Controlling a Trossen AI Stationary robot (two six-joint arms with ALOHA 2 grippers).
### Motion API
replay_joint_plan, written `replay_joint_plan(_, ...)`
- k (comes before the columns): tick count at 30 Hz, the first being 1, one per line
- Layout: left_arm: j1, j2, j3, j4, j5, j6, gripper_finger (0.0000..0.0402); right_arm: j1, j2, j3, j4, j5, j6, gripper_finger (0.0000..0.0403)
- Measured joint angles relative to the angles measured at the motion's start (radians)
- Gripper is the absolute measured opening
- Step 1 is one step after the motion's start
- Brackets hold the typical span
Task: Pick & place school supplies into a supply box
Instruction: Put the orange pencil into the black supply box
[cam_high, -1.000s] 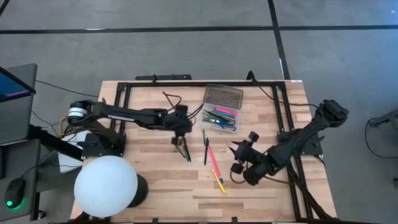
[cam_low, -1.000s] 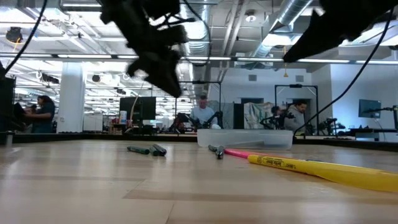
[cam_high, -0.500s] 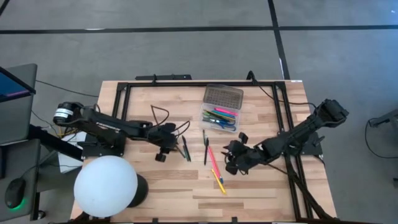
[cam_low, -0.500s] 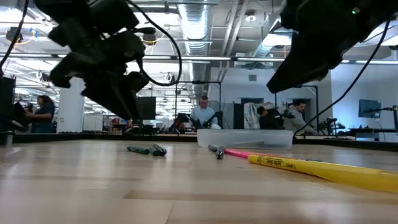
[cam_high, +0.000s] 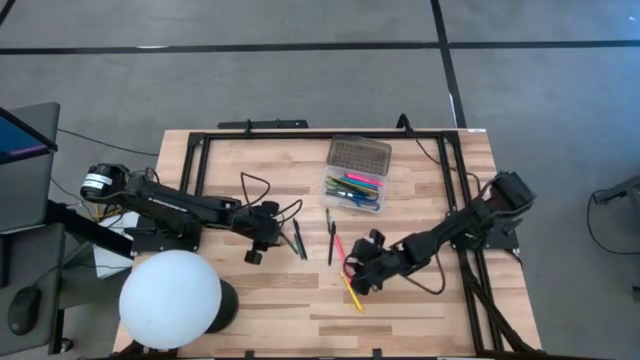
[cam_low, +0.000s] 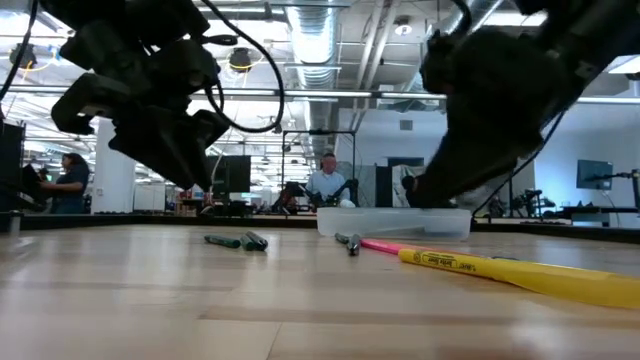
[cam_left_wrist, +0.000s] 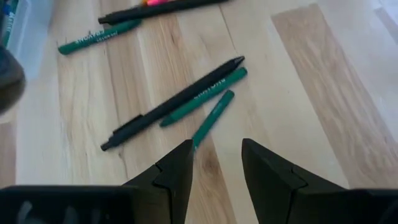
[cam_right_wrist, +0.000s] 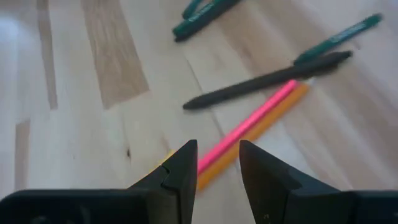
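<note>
The supply box (cam_high: 354, 176) is seen open at the far middle of the table (cam_high: 420, 310), several pens already inside. Loose supplies are left nearer — a pink pen (cam_high: 342, 252) lying against a yellow pencil (cam_high: 351, 290), a black pen (cam_high: 331, 238) just beside them, and a green-and-black cluster (cam_high: 297, 238) to their left. The right gripper (cam_high: 361, 270) is held low over the pink pen, fingers (cam_right_wrist: 180, 171) apart and empty; the left gripper (cam_high: 258, 236), also parted and empty, is aimed at the green cluster. The pink pen is best straddled squarely, so that the yellow one beside it is not caught too.
</note>
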Motion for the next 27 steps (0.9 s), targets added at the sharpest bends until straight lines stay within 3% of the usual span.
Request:
replay_joint_plan(11,-0.002,-0.001,0.0,-0.003,-0.007,0.0,0.0133,-0.028,0.083,0.108,-0.138,-0.038,0.015,0.0111)
replay_joint_plan(27,-0.002,-0.001,0.0,0.004,-0.01,0.0,0.0133,-0.028,0.096,0.108,-0.164,-0.041,0.04,0.0111)
